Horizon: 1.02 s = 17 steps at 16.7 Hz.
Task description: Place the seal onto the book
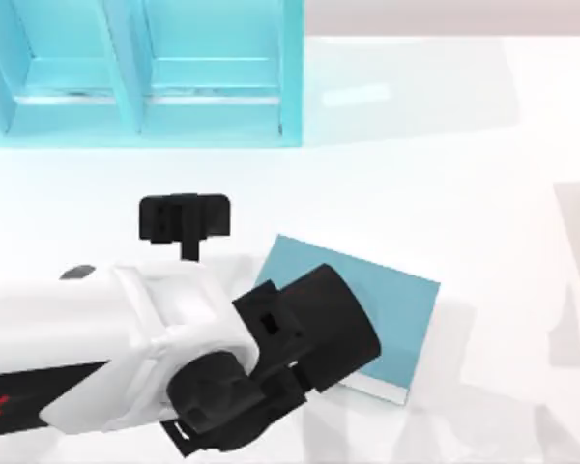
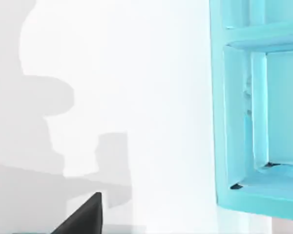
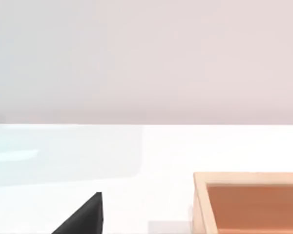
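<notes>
White table (image 1: 483, 145) spans the top view. Teal shelf (image 1: 145, 72) with open compartments sits at 11 o'clock, and in the left wrist view it (image 2: 244, 122) is close up, filling the right side.

Our left arm (image 1: 87, 338) comes in from 8 o'clock: white body, black end. The left gripper (image 1: 314, 324) is over the 8 o'clock side of the book (image 1: 387, 309) and hides that part of it. A black corner of it also shows in the left wrist view. We cannot tell how far open it is or whether it holds anything.

The book lies flat just past table centre toward 5 o'clock. It is turned at an angle to the table edges, teal cover up, with a white page edge along its 5 o'clock side.

A black T-shaped part (image 1: 184, 220) sits at 10 o'clock from the book. We cannot tell what it is.

The right wrist view shows a tan open-topped box (image 3: 200, 204) on the table, and a black corner of the right gripper (image 3: 85, 217) near it. Opening: cannot tell.

The seal: we cannot tell where it is.
</notes>
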Tool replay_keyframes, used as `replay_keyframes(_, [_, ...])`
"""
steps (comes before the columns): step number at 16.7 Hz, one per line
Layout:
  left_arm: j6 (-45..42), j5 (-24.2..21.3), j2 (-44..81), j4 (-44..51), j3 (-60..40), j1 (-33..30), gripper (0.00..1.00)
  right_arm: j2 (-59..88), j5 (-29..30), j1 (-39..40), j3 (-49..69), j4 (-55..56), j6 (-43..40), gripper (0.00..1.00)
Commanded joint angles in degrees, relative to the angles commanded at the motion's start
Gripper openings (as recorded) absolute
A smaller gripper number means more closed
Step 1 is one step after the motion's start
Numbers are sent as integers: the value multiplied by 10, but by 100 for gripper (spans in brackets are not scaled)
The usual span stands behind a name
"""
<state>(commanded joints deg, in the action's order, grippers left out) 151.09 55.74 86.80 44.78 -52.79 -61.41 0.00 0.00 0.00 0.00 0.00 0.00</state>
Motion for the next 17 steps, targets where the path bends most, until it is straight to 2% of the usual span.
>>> replay_keyframes(10, [-930, -287, -456, -269, 283, 359, 100, 0, 0, 0, 0, 0, 0, 100])
replay_keyframes(14, [-1212, -403, -633, -351, 393, 477, 100, 0, 0, 0, 0, 0, 0, 100])
replay_keyframes(17, [-1364, -476, -744, -398, 459, 545, 100, 0, 0, 0, 0, 0, 0, 100])
